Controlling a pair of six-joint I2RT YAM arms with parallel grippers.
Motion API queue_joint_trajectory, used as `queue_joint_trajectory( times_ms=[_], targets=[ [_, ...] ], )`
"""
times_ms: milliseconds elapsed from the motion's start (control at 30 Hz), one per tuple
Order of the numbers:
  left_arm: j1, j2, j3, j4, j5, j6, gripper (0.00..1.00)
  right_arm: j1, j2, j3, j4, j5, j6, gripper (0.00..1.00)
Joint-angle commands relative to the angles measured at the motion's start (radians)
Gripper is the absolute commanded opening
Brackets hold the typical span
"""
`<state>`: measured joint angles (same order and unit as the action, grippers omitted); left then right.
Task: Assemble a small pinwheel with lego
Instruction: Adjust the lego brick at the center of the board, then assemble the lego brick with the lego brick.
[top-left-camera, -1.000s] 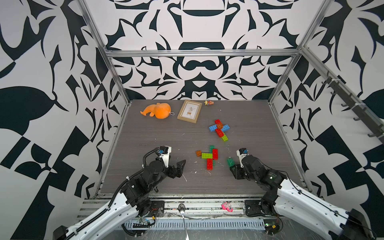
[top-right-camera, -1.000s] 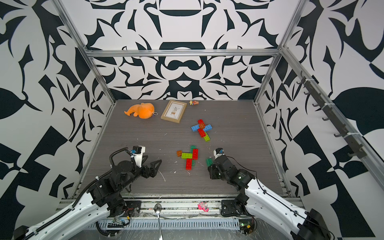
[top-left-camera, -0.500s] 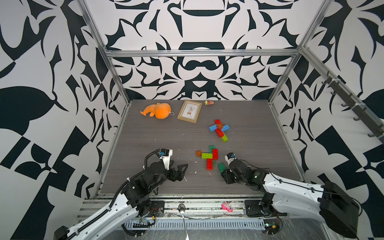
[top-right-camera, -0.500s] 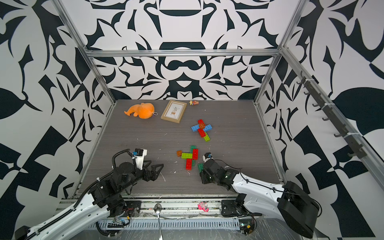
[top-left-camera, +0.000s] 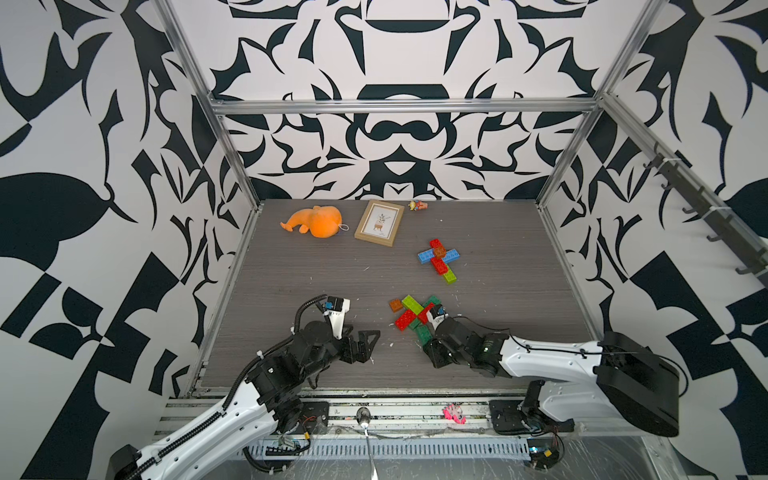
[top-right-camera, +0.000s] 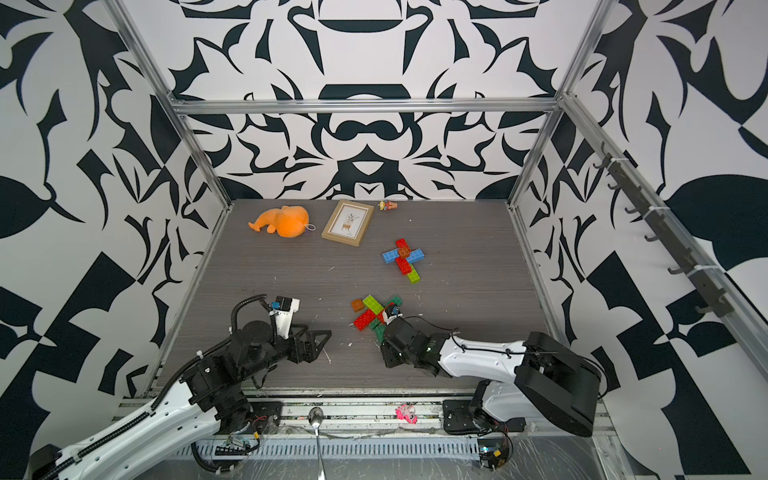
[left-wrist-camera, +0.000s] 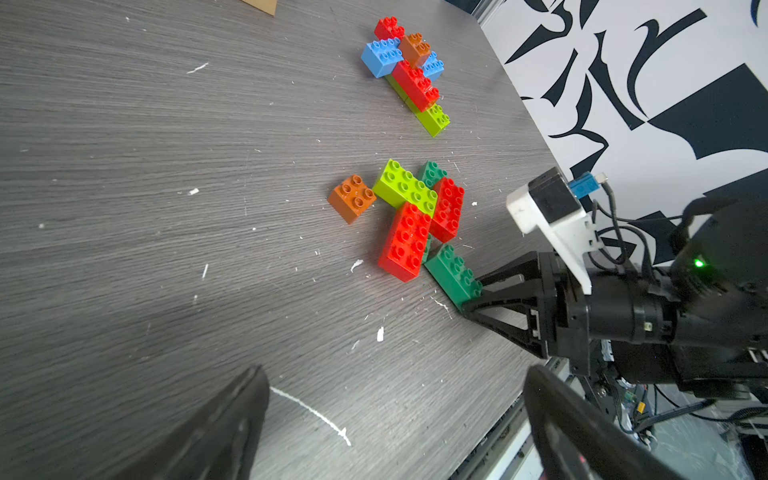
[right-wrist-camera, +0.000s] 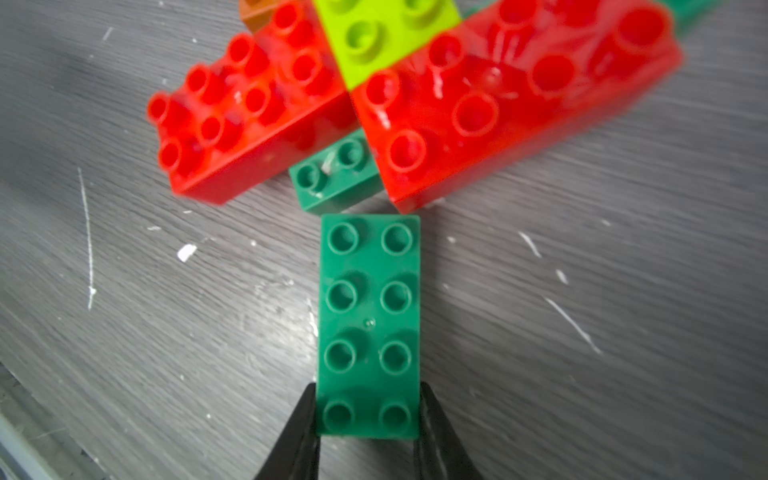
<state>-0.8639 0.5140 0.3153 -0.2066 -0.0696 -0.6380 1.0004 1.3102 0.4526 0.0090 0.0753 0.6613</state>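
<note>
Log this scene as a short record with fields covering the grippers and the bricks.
left gripper: open, holding nothing
right gripper: shut on dark green studded plastic brick, gripped at one end
held brick's free end: close to near cluster of red, lime and dark green bricks
loose piece: small orange-brown square brick, beside that cluster
farther back: cross of blue, red, lime bricks, orange-brown square on top

A grey wood-grain tabletop (top-left-camera: 291, 282) holds an orange plush toy (top-left-camera: 318, 221) left of centre, a picture frame (top-left-camera: 379, 222) mid-frame, and a lego cross (top-left-camera: 439, 259) and a lego cluster (top-left-camera: 409, 311) right of centre.
</note>
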Motion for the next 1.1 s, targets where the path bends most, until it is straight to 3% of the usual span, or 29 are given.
queue_joint_trajectory(
  times_ms=[0,300,633,1067],
  targets=[
    [0.003,0.004,0.064,-0.036,0.025,-0.015,1.00,0.014,-0.036,0.011,0.001,0.029,-0.023,0.11],
    [0.003,0.124,0.180,-0.157,0.213,0.027,0.94,0.043,-0.206,0.007,-0.112,0.060,-0.143,0.10],
    [0.002,0.298,0.224,-0.076,0.329,0.029,0.78,0.043,-0.075,0.108,-0.133,0.054,-0.192,0.10],
    [0.002,0.486,0.277,0.010,0.392,0.023,0.58,0.034,0.017,0.169,-0.157,0.099,-0.199,0.09]
  ],
)
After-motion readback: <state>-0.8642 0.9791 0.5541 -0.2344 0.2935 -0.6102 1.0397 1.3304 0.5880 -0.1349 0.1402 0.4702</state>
